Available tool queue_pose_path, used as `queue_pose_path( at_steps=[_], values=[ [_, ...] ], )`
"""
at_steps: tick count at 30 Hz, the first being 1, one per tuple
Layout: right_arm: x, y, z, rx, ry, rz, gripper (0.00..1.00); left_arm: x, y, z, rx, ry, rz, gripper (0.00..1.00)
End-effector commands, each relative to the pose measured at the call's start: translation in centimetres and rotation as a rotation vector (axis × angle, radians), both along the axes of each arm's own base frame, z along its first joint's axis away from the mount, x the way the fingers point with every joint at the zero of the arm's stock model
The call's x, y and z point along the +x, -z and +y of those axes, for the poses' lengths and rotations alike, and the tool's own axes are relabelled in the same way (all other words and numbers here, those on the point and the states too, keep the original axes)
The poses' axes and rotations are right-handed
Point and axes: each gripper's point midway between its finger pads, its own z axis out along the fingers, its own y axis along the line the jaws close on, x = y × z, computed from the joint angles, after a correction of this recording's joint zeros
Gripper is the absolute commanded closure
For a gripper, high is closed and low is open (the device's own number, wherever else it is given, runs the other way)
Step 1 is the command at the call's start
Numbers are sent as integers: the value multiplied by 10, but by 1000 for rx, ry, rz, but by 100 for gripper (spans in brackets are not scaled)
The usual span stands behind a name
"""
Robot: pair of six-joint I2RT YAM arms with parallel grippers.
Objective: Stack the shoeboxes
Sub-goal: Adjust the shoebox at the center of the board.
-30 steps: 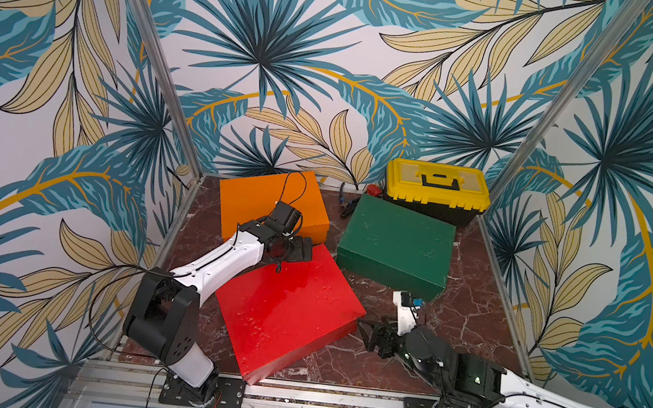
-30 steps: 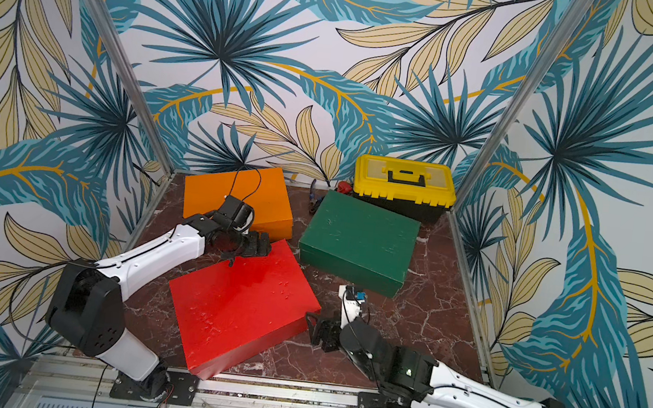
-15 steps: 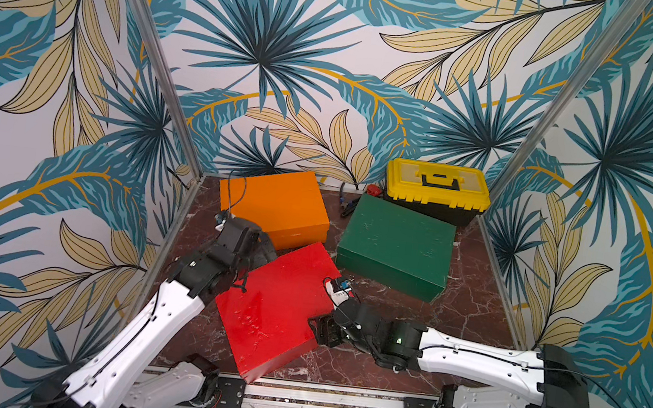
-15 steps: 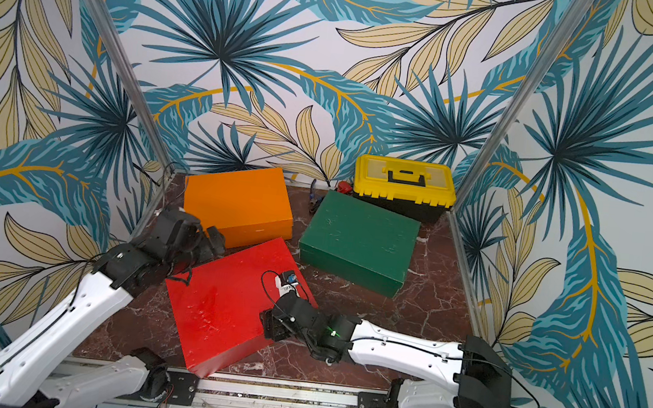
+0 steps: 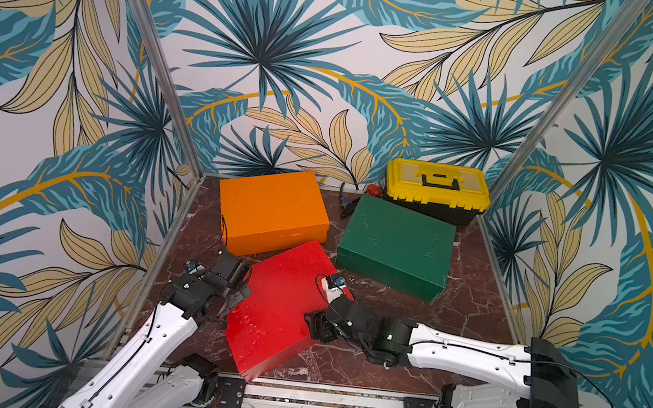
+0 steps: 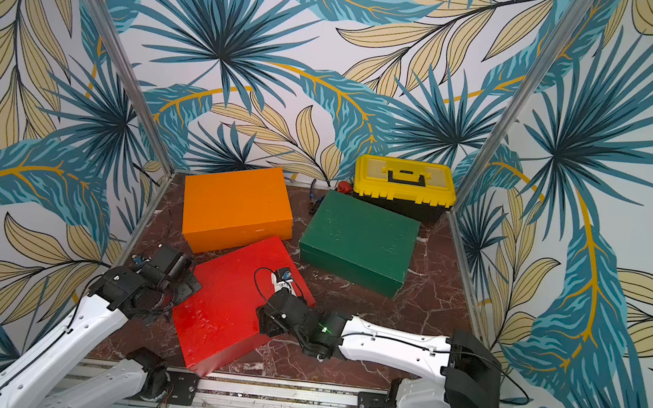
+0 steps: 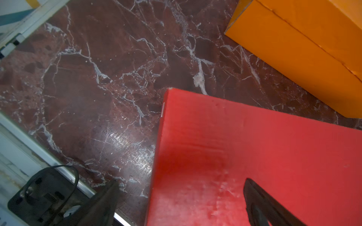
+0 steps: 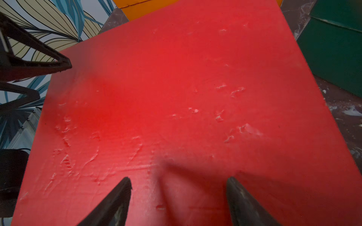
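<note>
Near the front edge of the table (image 5: 472, 305) the red shoebox (image 5: 275, 312) lies askew, unstacked; the orange shoebox (image 5: 270, 207) sits back-left, the green shoebox (image 5: 396, 238) back-right. Both arms have just closed in. The left gripper (image 7: 180, 193) straddles its left rim and the right gripper (image 8: 179, 185) hovers over its right. Both have their fingers spread and hold nothing. A second ago my right arm was already beside the red shoebox, so I expect a two-handed lift.
</note>
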Motion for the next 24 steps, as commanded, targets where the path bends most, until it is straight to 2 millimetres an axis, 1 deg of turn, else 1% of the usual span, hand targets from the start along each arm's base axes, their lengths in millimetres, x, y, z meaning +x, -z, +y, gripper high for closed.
queue_pose_path(
  at_steps=[1, 3, 5, 7, 9, 11, 14, 16, 19, 21, 24],
  values=[
    [-4, 28, -16, -119, 8, 48, 18, -10, 8, 5, -15, -51, -1, 0],
    [-3, 21, -16, -114, 5, 41, 17, -6, 19, 1, -37, -38, -16, 0],
    [1, 8, -19, -101, 13, 19, 16, 7, 34, -16, -106, 17, -49, 0],
    [6, -10, -24, -88, 24, -17, 14, 21, 45, -35, -187, 71, -89, 0],
    [14, -27, -36, -68, 52, -44, 12, 30, 50, -46, -232, 99, -107, 0],
    [25, -42, -51, -23, 87, -55, 9, 32, 52, -49, -235, 104, -92, 0],
    [45, -54, -82, -9, 176, -93, 1, 37, 55, -51, -230, 115, -84, 0],
    [59, -58, -102, -11, 244, -102, 1, 43, 61, -54, -235, 117, -92, 0],
    [79, -61, -120, 41, 299, -87, 1, 53, 68, -59, -241, 136, -88, 0],
    [97, -57, -130, 81, 321, -61, 1, 57, 67, -60, -222, 160, -71, 0],
    [122, -43, -138, 83, 326, 13, 1, 58, 69, -57, -207, 154, -55, 0]
  ],
)
